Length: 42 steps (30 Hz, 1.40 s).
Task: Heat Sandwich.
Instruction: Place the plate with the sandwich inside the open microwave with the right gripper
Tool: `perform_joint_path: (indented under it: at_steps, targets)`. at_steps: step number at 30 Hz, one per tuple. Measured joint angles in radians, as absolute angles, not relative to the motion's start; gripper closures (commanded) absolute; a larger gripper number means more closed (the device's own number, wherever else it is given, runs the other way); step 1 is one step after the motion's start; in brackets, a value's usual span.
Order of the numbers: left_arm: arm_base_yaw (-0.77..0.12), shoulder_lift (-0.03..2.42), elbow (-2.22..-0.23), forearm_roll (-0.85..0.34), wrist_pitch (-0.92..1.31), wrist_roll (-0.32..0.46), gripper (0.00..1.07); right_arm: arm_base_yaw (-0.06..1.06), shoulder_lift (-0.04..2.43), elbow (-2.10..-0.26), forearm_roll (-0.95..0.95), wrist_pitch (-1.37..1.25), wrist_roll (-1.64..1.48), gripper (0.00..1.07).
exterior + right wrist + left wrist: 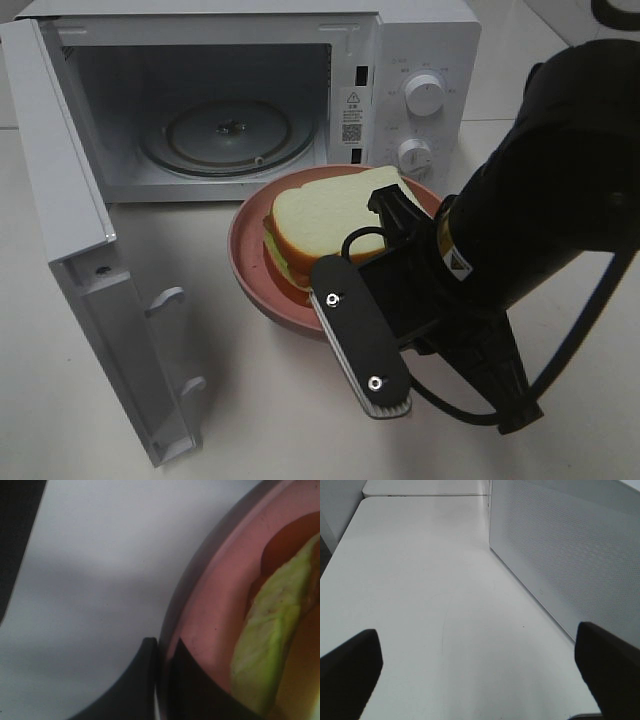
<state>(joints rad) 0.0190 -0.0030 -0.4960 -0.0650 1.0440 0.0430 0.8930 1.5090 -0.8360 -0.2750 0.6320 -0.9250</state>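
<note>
Loading step: the right gripper [161, 647] is clamped on the rim of the pink plate [247, 255] — the sandwich [325, 212] lies on it, just in front of the open microwave [425, 45]. Next it probably must carry the plate level inside. The left gripper [479, 662] hangs open.

Nothing legible as words. Sticker [352, 112] with warning triangle and QR code on microwave [420, 40] front, beyond right gripper [161, 675]; print too small. Knob [425, 95] markings unreadable. Yellow warning label [453, 257] on arm [560, 180], behind gripper.
</note>
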Motion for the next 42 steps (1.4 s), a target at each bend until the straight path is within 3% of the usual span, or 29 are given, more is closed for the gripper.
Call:
perform_joint_path:
  at_steps: [22, 42]
  targets:
    - [0.019, -0.003, -0.496, -0.065, 1.044, 0.043, 0.07, 0.758, 1.543, -0.836, -0.166, 0.492, -1.408, 1.07]
    - [0.019, -0.003, -0.496, -0.065, 1.044, 0.043, 0.07, 0.758, 1.679, -0.985, -0.128, 0.477, -1.434, 1.07]
